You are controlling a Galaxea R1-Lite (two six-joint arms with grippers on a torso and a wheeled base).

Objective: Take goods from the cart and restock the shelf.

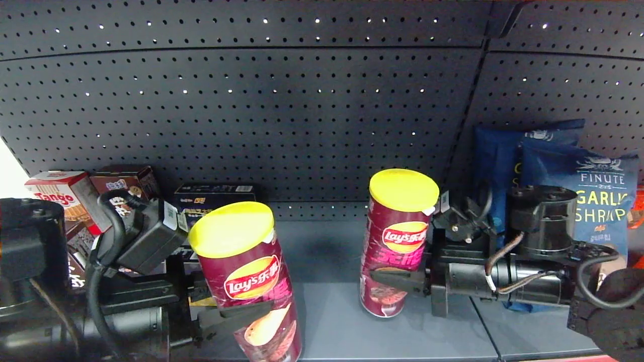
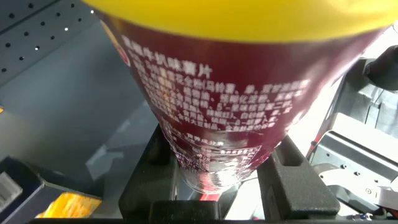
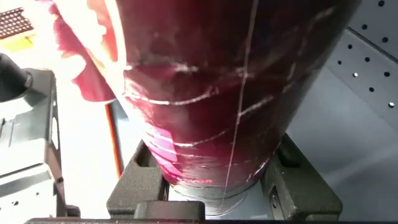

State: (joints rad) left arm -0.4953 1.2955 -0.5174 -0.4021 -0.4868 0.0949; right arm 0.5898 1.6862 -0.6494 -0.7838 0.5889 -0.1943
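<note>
While both arms are working at the shelf, the left gripper (image 1: 239, 314) is clamping its fingers (image 2: 297, 182) on the lower body of the left can (image 1: 241, 271), jaws spread just to the can's width. That can (maroon, yellow lid) is leaning, top tipping away from the middle of the shelf. It is hanging over the front part of the shelf deck (image 1: 332, 317). Its base is running out of the head view, so I cannot tell whether it is touching down.

The right gripper (image 1: 395, 279) is likewise closing on the right can (image 1: 397, 236), gripping low on the body. The right wrist view is showing the right gripper (image 3: 214, 190) hugging both sides. This can is sitting near upright, further back on the deck, just beside the blue snack bags (image 1: 593, 186). Its base is looking at or just above the deck surface; contact is not confirmable.

Outward from there: the snack boxes (image 1: 65, 193) and a dark box (image 1: 214, 196) are occupying the left end, the bags the right end, and the pegboard back (image 1: 251, 100) is running behind.

Judgement: two cans are arriving in the open middle bay, neither released. The right one is looking closer to done (lower, release, retract). The left one is needing righting and pushing further in first. How much stock is waiting beyond these two, I cannot tell.
</note>
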